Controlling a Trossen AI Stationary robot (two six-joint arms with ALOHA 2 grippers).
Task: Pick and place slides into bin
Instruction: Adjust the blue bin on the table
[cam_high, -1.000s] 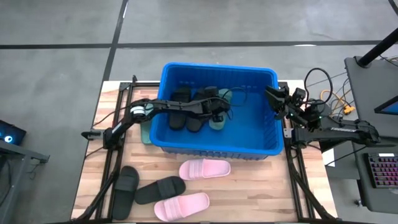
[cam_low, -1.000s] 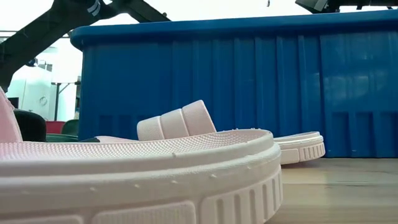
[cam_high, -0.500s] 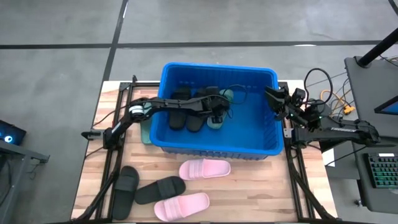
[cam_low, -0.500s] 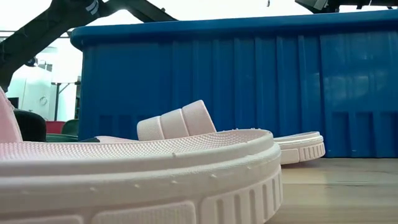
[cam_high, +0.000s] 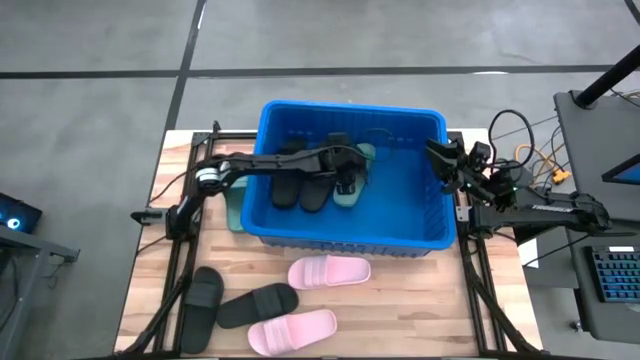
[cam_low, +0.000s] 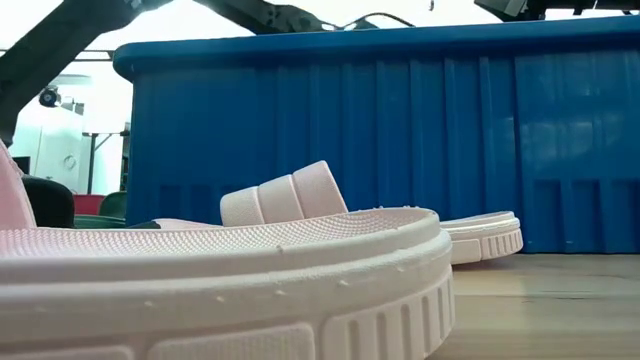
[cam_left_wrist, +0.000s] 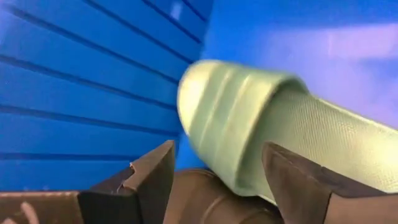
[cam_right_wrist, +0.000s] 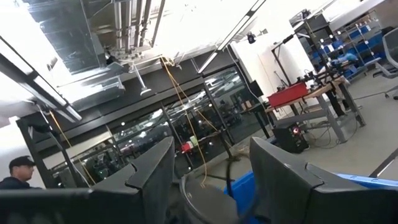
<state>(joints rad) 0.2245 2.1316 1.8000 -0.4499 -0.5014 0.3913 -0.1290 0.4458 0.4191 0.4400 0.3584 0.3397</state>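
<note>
**Green slide released in bin; five left on table**

High view: since the earlier frame the left gripper (cam_high: 350, 180) has opened over the green slide (cam_high: 352, 192) in the bin (cam_high: 400, 242). Two pink, two black and one green slide wait outside.

Left wrist view: fingers (cam_left_wrist: 149, 177) wide, empty.

Right gripper (cam_high: 437, 155) idles open at the rim.

Wooden table (cam_high: 420, 300): bin (cam_high: 350, 233), slides (cam_high: 329, 271)

blue bin (cam_high: 345, 232) — pink slides (cam_high: 329, 271), black slides (cam_high: 256, 304)
</note>
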